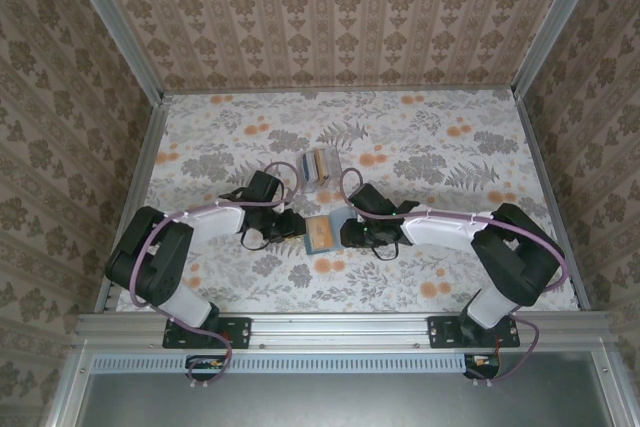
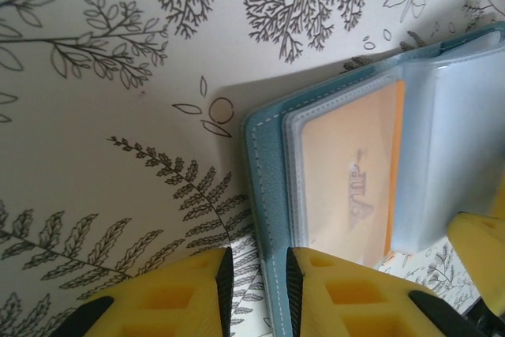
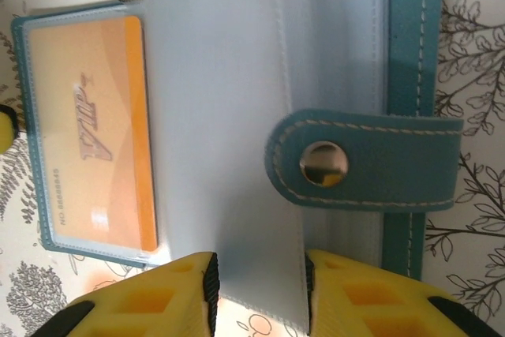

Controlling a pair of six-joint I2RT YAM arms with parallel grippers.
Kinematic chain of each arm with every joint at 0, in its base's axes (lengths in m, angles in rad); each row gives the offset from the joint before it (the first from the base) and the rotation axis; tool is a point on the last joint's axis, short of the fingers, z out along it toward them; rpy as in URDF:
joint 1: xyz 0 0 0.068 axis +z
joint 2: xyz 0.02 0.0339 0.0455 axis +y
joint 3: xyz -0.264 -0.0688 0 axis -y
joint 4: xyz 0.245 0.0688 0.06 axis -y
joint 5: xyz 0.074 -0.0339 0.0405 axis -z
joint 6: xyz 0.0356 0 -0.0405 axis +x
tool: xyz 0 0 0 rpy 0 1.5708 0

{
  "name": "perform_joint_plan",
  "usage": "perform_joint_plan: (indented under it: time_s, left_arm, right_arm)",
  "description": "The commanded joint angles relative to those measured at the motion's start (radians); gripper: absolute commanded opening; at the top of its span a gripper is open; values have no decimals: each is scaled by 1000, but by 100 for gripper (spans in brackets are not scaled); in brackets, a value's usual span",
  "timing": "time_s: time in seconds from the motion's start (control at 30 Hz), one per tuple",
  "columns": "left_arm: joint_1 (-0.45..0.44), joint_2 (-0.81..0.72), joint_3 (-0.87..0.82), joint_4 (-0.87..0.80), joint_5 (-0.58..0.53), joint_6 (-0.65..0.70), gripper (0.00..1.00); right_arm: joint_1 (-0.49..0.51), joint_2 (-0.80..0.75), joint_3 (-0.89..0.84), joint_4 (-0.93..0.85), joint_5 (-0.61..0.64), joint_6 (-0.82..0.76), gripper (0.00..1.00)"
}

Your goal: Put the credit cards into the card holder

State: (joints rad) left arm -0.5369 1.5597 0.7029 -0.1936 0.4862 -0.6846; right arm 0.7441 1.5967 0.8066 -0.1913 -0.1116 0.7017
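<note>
Card holder open, edge between open left gripper fingers, sleeve at right gripper

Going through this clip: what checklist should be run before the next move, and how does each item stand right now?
1. Small teal folding card holder lies open, its snap strap undone: ok.
2. Left gripper is part open around the card holder's stitched cover edge: ok.
3. Clear plastic sleeve is raised between the right gripper fingers: ok. Firmly pinched: cannot tell.
4. Orange VIP card sits fully in its pocket: ok.
5. A loose card in hand, ready to insert: not ok, both grippers are busy with the card holder.
6. More cards stand in the small clear plastic box beyond the card holder: ok.
</note>
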Motion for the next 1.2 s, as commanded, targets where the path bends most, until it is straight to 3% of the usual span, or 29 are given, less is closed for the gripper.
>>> perform_joint_plan:
  time_s: [0.0, 0.3, 0.43, 0.7, 0.83, 0.93, 1.03, 1.17]
  left_arm:
    - [-2, 16, 32, -14, 8, 24, 27]
    - [0, 7, 36, -36, -12, 36, 27]
    - [0, -3, 35, -35, 0, 34, 27]
    - [42, -68, 34, -92, -30, 60, 28]
    - [62, -77, 46, -99, 9, 69, 28]
    - [66, -78, 61, -121, -1, 82, 30]
    - [71, -73, 66, -106, 20, 79, 30]
    - [72, -61, 65, -99, 18, 78, 30]
  right_arm:
    - [-1, 0, 29, -27, 7, -22, 35]
    - [-2, -37, 32, -36, 25, -49, 33]
    - [-2, -33, 27, 30, -30, -50, 25]
    - [3, -23, 36, 140, -139, -64, 20]
    - [13, 4, 37, 204, -206, -61, 16]
    - [19, 43, 52, 241, -265, -49, 17]
    - [38, 72, 56, 286, -299, -38, 28]
    - [44, 121, 69, 314, -335, -19, 31]
